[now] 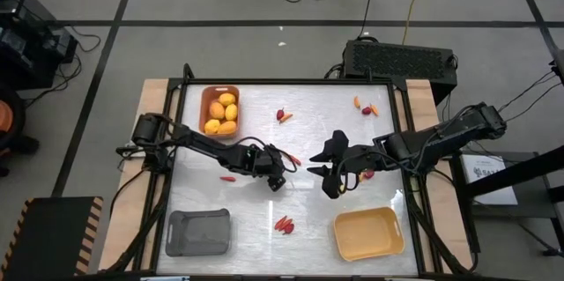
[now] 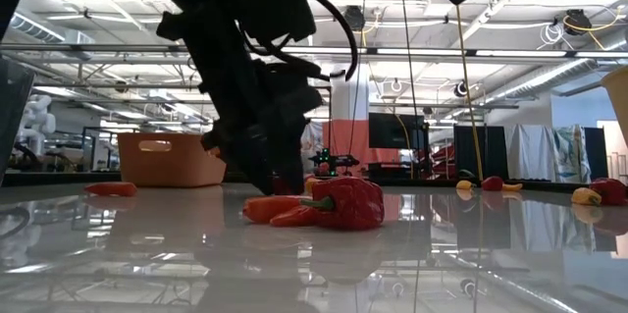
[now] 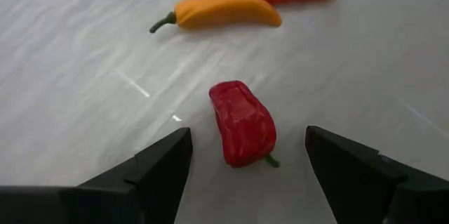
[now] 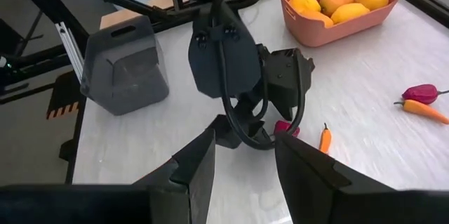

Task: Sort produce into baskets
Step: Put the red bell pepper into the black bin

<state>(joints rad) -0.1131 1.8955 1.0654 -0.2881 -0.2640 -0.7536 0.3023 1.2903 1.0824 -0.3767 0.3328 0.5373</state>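
Your left gripper (image 3: pixel 245 157) hangs spread over the red chilli (image 3: pixel 243 122), which lies between its fingers on the worktop (image 3: pixel 84 62) (orange one just beyond). Next: lower, close. Right gripper (image 1: pixel 333 175) waits nearby, fingers partly apart.

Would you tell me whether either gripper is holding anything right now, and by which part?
Nothing is held. The left gripper has open jaws either side of a small red pepper lying on the table; the right gripper is empty.
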